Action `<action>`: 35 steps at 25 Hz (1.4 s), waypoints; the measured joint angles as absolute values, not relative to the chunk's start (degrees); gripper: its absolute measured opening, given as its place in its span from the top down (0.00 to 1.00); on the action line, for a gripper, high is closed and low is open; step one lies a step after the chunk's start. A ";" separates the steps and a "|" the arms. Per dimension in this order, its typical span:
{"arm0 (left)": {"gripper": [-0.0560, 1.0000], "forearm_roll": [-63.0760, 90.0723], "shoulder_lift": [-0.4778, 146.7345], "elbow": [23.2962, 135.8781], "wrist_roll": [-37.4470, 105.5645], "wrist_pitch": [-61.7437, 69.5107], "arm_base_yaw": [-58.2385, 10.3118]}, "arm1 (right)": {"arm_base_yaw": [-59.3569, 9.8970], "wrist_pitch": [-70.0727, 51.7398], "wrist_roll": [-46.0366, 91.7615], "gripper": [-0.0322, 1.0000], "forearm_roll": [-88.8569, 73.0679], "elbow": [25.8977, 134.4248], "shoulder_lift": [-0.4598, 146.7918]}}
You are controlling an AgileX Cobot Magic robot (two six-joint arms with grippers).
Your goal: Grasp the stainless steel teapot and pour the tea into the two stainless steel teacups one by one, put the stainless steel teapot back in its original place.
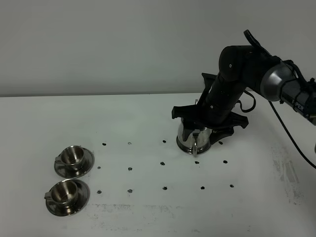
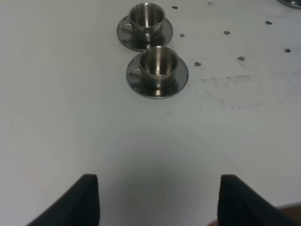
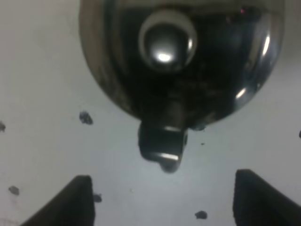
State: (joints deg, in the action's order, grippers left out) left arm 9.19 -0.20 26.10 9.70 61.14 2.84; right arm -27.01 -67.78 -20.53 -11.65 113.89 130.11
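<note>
The stainless steel teapot [image 1: 191,139] stands upright on the table right of centre. In the right wrist view I look down on its knobbed lid [image 3: 167,40] and loop handle [image 3: 162,148]. My right gripper [image 1: 202,129] hovers just over the pot, open, its fingertips [image 3: 80,200] wide apart on the handle side and holding nothing. The two stainless steel teacups [image 1: 73,157] [image 1: 65,192] sit on saucers at the far left, one behind the other. They also show in the left wrist view as cups [image 2: 147,16] [image 2: 159,61] with shiny insides. My left gripper [image 2: 160,200] is open, well short of them. The tea and the original place are hidden.
Small dark marks [image 1: 163,163] dot the white table in rows between the pot and the cups. A scuffed patch [image 1: 286,173] lies near the table's right edge. A black cable [image 1: 291,138] trails from the right arm over that side.
</note>
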 joint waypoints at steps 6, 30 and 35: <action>0.43 9.19 -0.20 26.10 9.70 61.14 2.84 | -26.95 -68.20 -21.22 0.39 -11.43 115.75 132.70; 0.43 9.19 -0.20 26.10 9.70 61.14 2.84 | -26.95 -69.50 -23.62 0.39 -2.59 115.75 135.91; 0.43 9.19 -0.20 26.10 9.70 61.14 2.84 | -26.95 -69.65 -23.86 0.39 -2.11 115.85 135.91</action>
State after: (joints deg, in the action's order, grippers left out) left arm 9.19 -0.20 26.10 9.70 61.14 2.84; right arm -26.95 -69.65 -23.86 -2.11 115.85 135.91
